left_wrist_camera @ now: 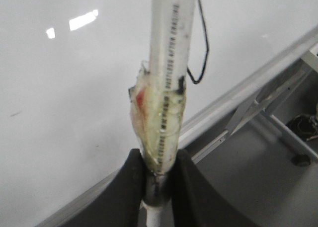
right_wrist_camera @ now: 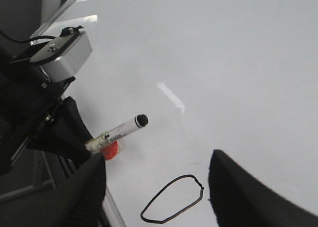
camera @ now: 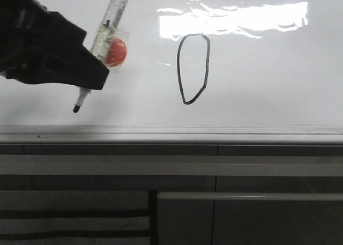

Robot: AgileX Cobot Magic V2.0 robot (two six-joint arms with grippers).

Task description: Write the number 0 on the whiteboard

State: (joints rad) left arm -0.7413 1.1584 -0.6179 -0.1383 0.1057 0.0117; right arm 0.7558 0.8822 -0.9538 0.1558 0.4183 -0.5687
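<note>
We see the 0 (camera: 193, 69) drawn at upper centre of the whiteboard (camera: 268, 95). Our left gripper (left_wrist_camera: 158, 175) clamps a marker (camera: 104, 38) at upper left; our right gripper (right_wrist_camera: 156, 185) stands wide, holding nothing.

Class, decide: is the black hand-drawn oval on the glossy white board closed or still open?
Closed: the black oval outline joins into one unbroken loop on the white board.

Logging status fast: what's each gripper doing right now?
Left gripper: closed on the marker.
Right gripper: open, holding nothing.
</note>
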